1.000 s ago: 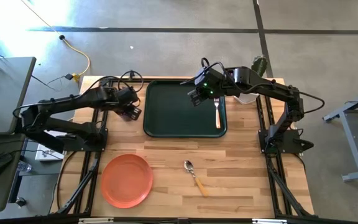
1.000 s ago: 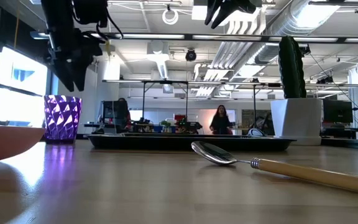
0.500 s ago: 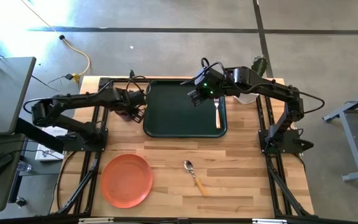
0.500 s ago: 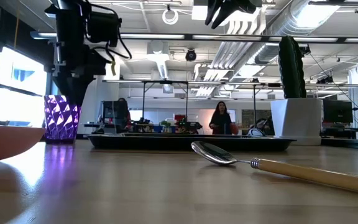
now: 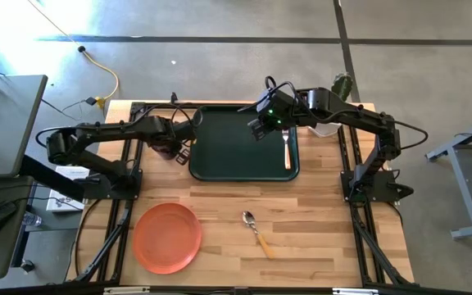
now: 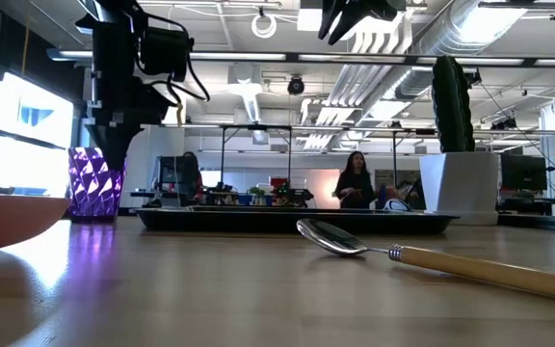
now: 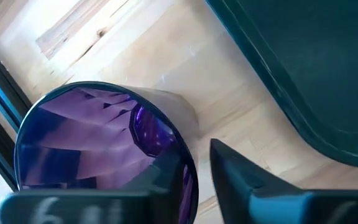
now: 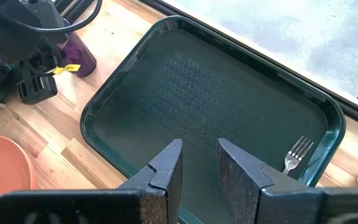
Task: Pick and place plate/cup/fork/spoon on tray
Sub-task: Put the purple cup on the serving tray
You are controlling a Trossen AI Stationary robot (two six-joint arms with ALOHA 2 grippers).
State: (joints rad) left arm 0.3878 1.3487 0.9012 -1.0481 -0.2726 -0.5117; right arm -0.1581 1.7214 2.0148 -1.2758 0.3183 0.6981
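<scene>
The left pincer (image 7: pixel 191 177) is down on the purple cup (image 7: pixel 98 149), one finger inside the cup and the other outside, closing on its wall. The cup stands upright on the wooden surface (image 5: pixel 318 238), just beside the left edge of the green tray (image 5: pixel 240 143). The right pincer (image 8: pixel 199 165) hovers above the tray, fingers slightly apart and holding nothing. The fork (image 5: pixel 286 146) lies on the tray near its right rim. The orange plate (image 5: pixel 167 238) and the spoon (image 5: pixel 256 231) rest on the surface in front of the tray, well apart from each other.
</scene>
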